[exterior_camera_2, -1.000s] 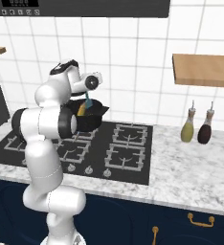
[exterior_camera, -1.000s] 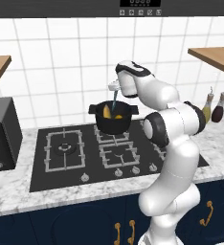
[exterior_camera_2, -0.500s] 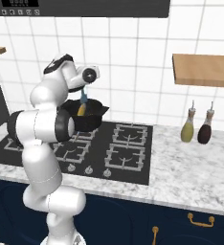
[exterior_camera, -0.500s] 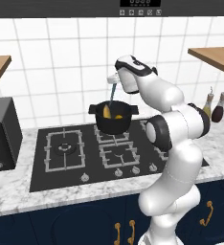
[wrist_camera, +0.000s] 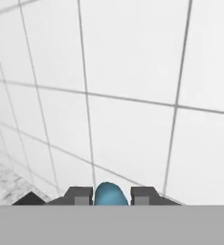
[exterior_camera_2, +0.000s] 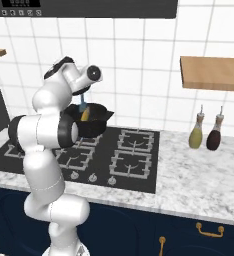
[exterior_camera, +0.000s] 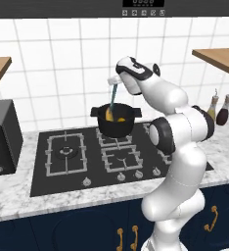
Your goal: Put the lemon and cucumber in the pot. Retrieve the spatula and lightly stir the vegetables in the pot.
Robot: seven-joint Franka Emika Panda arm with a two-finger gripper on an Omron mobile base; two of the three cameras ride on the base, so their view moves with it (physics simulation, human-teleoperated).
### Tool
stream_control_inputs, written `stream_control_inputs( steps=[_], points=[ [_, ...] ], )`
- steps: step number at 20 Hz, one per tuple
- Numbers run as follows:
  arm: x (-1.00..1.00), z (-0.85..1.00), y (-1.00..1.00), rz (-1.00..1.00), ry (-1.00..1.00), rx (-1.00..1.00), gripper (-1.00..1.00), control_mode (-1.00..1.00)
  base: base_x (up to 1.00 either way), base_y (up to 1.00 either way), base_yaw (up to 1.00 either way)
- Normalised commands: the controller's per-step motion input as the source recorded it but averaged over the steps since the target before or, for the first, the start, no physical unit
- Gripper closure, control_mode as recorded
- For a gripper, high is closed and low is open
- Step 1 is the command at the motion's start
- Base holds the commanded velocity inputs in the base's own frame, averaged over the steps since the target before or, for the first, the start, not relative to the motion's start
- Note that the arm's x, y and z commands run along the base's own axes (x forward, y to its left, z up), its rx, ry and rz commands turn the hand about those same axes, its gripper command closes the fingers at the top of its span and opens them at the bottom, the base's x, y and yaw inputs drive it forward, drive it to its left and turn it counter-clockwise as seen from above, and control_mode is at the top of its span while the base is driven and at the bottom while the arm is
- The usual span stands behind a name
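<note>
Left base view, item one: two-finger gripper (exterior_camera: 115, 81) on the white arm, held high in front of the white tiled wall (exterior_camera: 62, 63), jaws pinched on the top of the slim light-blue spatula (exterior_camera: 112, 100). The spatula hangs nearly straight down from the gripper, its lower end inside the round matte black pot (exterior_camera: 115, 120).

Item two: the pot, directly below the gripper, standing on a rear burner of the black gas hob (exterior_camera: 72, 157). Small round yellow-orange lemon (exterior_camera: 120, 119) lies inside it, below the gripper; elongated yellowish piece, the cucumber (exterior_camera: 108, 114), lies beside the lemon, touching or just beside the spatula's lower end.

Item three: two bottles, one yellowish and one dark, well apart to the gripper's right, on the grey marble counter (exterior_camera: 9, 206). Dark appliance (exterior_camera: 3, 135), well apart to its left.

Hand view: rounded blue spatula end between the two dark fingertips (wrist_camera: 80, 195), which press against it on both sides; tiled wall beyond.

Right base view: gripper (exterior_camera_2: 84, 91) above the pot (exterior_camera_2: 91, 120), spatula (exterior_camera_2: 83, 104) descending into it.
</note>
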Motion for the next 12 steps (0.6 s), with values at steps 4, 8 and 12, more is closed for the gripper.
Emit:
stream_control_inputs(
  steps=[4,8,12],
  points=[
    [0.07,-0.04,0.02,0.11,0.01,0.03,1.0,-1.0,0.0,0.0,0.0],
    [0.51,-0.49,0.0,0.07,0.0,0.0,1.0,-1.0,0.0,0.0,0.0],
    [0.35,-0.56,0.0,0.1,0.0,0.0,1.0,-1.0,0.0,0.0,0.0]
  ],
)
